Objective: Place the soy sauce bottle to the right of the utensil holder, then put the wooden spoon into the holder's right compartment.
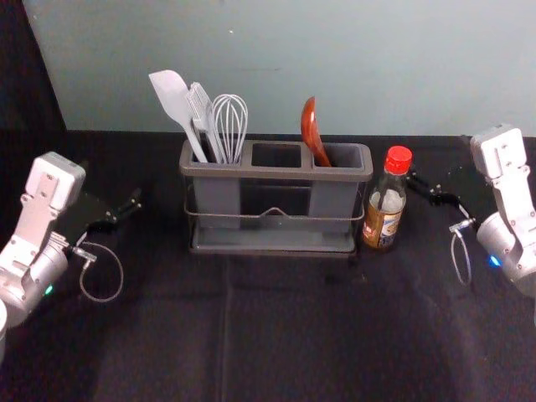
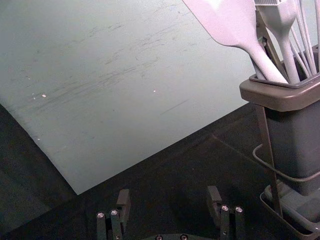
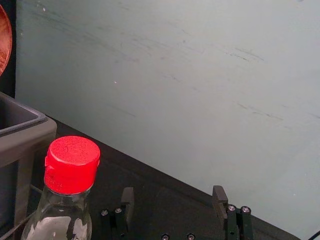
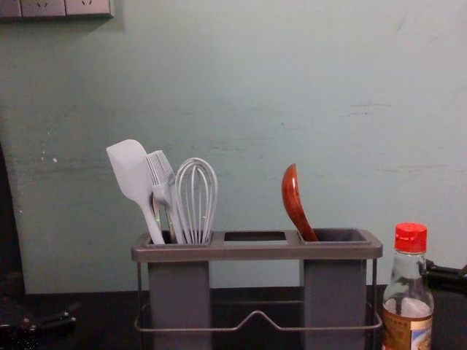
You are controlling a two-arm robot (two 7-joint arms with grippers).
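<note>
The utensil holder (image 1: 276, 172) stands upright mid-table. The wooden spoon (image 1: 311, 132) leans in its right compartment, bowl up; in the chest view the spoon (image 4: 293, 204) rises above the rim. Just right of the holder, the soy sauce bottle (image 1: 384, 205) stands upright with its red cap on. My right gripper (image 1: 419, 182) is right beside the bottle; in the right wrist view the gripper (image 3: 174, 195) is open, nothing between its fingers, the bottle (image 3: 69, 190) outside them. Left of the holder is my left gripper (image 1: 131, 203); in its wrist view the gripper (image 2: 169, 197) is open and empty.
A pale spatula (image 1: 173, 102), a brush (image 1: 201, 109) and a whisk (image 1: 229, 126) stand in the holder's left compartment. A plain wall (image 1: 276, 59) rises behind the black-covered table (image 1: 251, 335). Thin cable loops hang near both wrists.
</note>
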